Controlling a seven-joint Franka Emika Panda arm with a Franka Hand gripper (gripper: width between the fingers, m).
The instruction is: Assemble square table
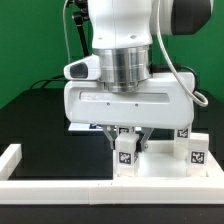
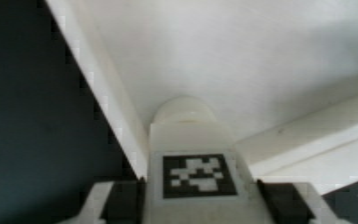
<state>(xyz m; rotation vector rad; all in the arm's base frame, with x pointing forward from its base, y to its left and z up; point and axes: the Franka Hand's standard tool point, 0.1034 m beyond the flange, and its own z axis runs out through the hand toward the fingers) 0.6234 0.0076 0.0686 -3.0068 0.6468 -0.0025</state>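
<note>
Black worktop (image 1: 35, 120) lies beneath your gripper (image 1: 126, 137), whose jaws clasp a tagged white table leg (image 1: 124, 152) upright on the square tabletop (image 1: 160, 172), beside another leg (image 1: 196, 150).

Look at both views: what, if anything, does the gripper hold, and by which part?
The gripper holds a white tagged leg, its fingers pressing the two opposite sides at the tagged end.
</note>
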